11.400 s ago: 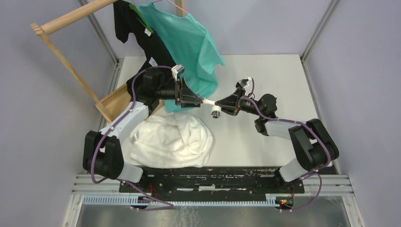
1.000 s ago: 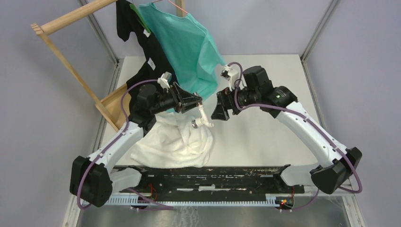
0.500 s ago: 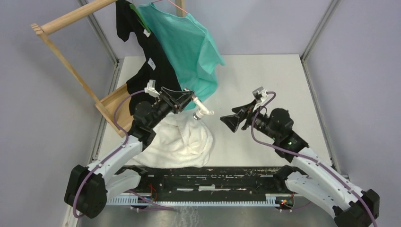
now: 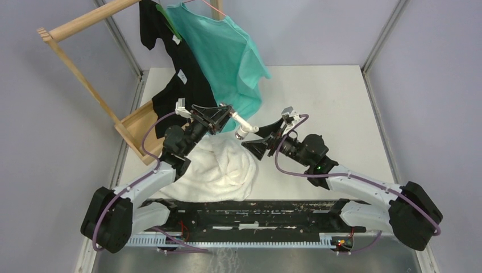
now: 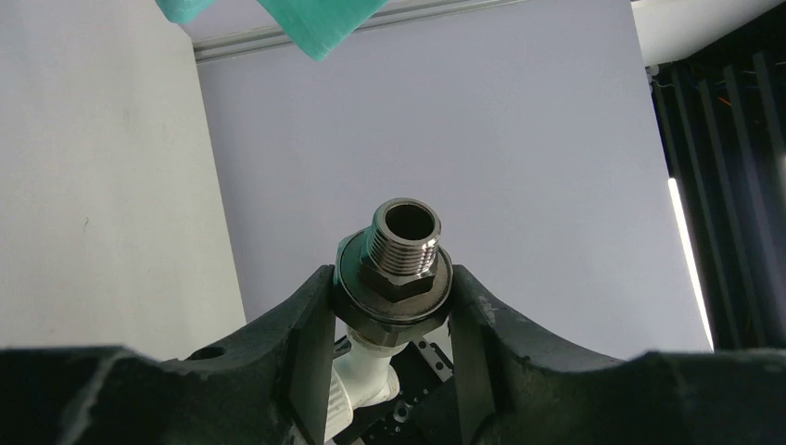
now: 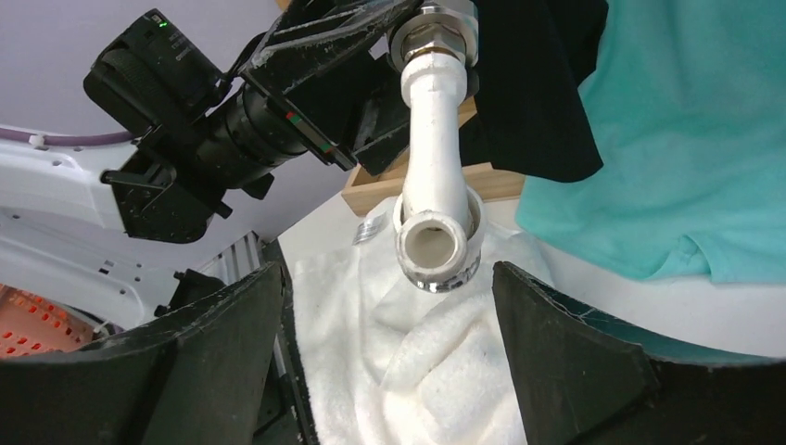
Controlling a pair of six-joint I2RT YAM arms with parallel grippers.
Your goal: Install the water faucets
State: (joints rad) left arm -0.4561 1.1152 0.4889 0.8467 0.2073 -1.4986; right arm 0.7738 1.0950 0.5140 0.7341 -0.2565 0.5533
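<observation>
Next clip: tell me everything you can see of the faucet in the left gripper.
The faucet is a glossy white plastic spout with a silver metal fitting at one end: hex collar, hollow threaded stub. The left gripper clamps that collar, holding it in the air near the white towel. Its open round end, white-rimmed, points between the spread fingers of the right gripper, untouched.

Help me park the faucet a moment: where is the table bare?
The far right of the table is bare, from the teal shirt to the right-hand wall. The left side is crowded: white towel, wooden rack, black shirt. The left gripper holds the faucet above the towel's edge.
</observation>
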